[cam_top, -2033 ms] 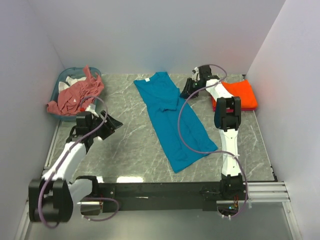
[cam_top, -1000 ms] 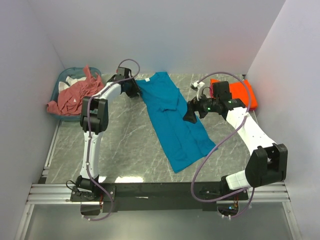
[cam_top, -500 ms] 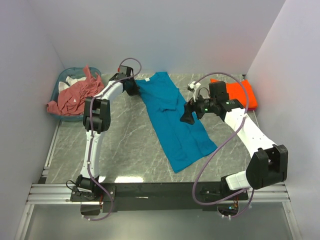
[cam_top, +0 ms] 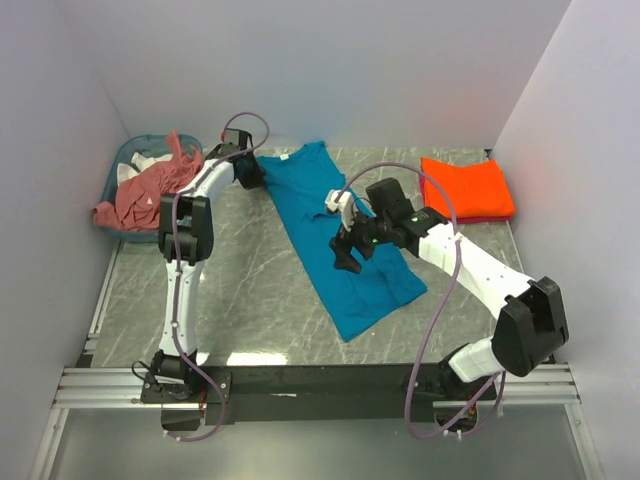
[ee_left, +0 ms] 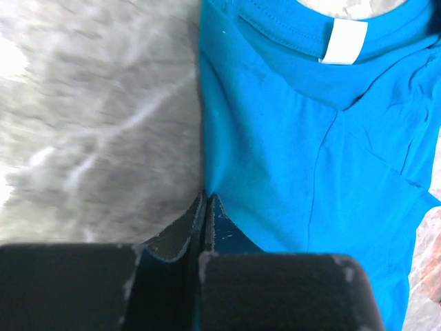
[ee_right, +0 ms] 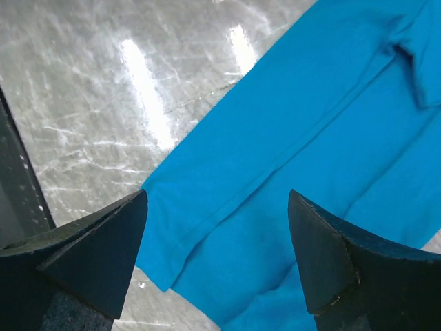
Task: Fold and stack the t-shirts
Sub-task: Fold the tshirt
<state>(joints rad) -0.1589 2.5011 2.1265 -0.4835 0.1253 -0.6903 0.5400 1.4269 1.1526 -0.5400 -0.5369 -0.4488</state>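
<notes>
The teal-blue t-shirt (cam_top: 318,200) lies spread diagonally on the marble table, its white neck tag (ee_left: 343,41) at the far end. My left gripper (cam_top: 250,172) sits at the shirt's far-left shoulder corner. In the left wrist view its jaws (ee_left: 205,198) are shut on that edge of the teal cloth (ee_left: 310,158). My right gripper (cam_top: 348,252) hovers open above the shirt's lower half (ee_right: 296,138), nothing between its fingers (ee_right: 217,196). The orange t-shirt (cam_top: 467,188) lies folded at the far right. The salmon-pink t-shirt (cam_top: 150,190) is heaped in the basket.
A teal plastic basket (cam_top: 125,160) stands at the far left corner, with white cloth under the pink one. Walls close in the table on the left, back and right. The black rail (cam_top: 320,385) with both arm bases runs along the near edge.
My left gripper has closed on the teal shirt's shoulder edge and drawn it slightly left. My right arm has swung left and nearer, from the shirt's right side to over its lower half.
</notes>
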